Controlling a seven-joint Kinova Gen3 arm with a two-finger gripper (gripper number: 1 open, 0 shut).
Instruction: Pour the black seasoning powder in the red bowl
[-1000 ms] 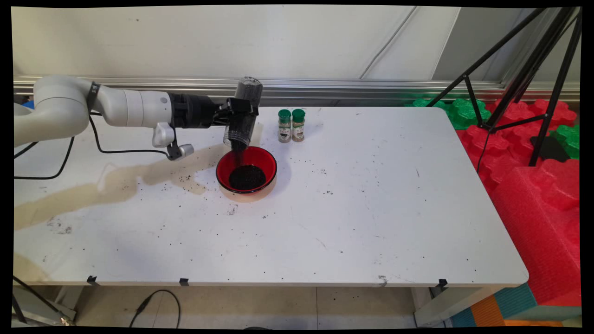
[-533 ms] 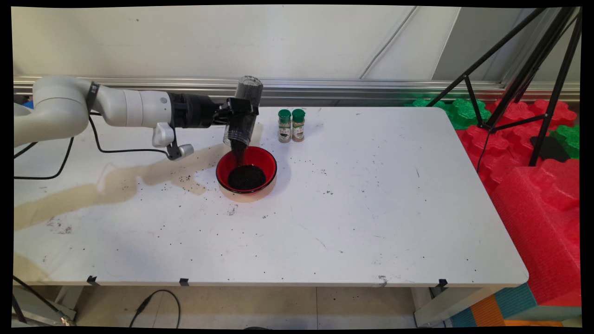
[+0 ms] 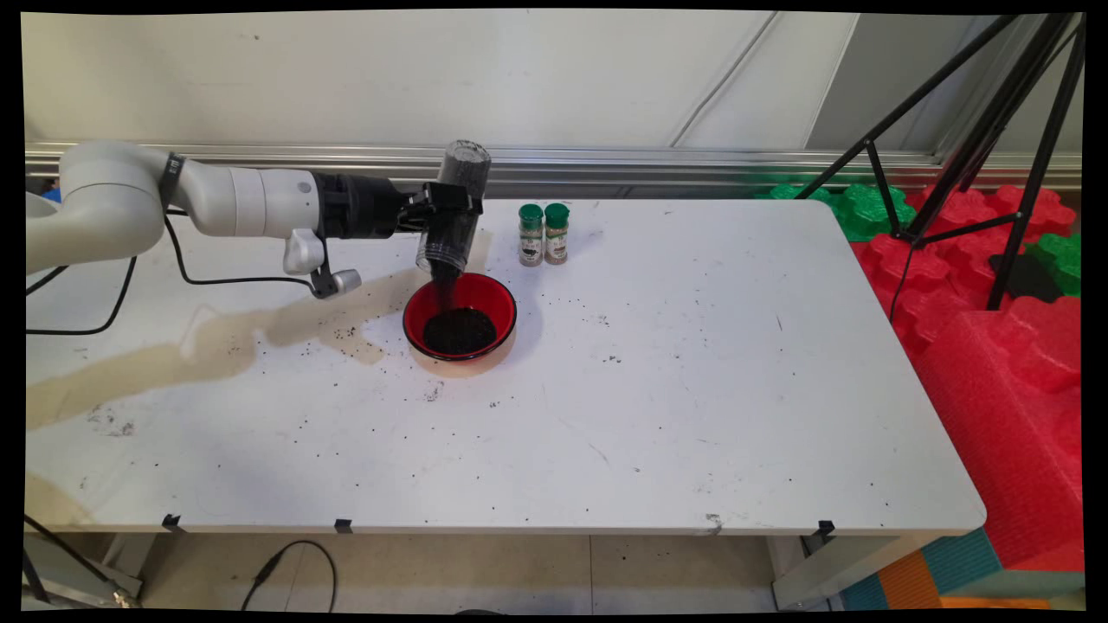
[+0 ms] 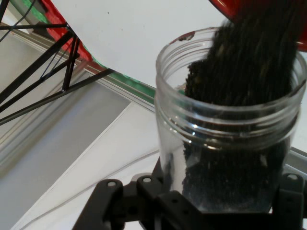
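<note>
1. The black two-finger gripper (image 3: 446, 210) is closed around the middle of a clear plastic jar with a screw-thread mouth (image 3: 454, 208). It holds the jar up in the air.
2. The jar is tipped nearly upside down. Its open mouth points down and its flat bottom is up near the wall.
3. Small black grains (image 4: 244, 62) are falling out of the jar's mouth in a thin dark stream.
4. Right under the mouth sits a round red bowl (image 3: 498, 298) on the white table (image 3: 692, 389). The jar does not touch the bowl.
5. A dark pile of the same grains (image 3: 460, 330) lies in the bottom of the bowl.
6. In the hand view the jar (image 4: 225, 129) fills the right side, and grains cling to its inside wall. The gripper's black linkage hugs the jar at the bottom edge.
7. Two little spice bottles with green caps (image 3: 544, 232) stand side by side just behind the bowl, a bit to its right. They touch or nearly touch each other.
8. Loose black specks are scattered on the table around the bowl.
9. The arm's pale brown shadow falls across the table to the left of the bowl.
</note>
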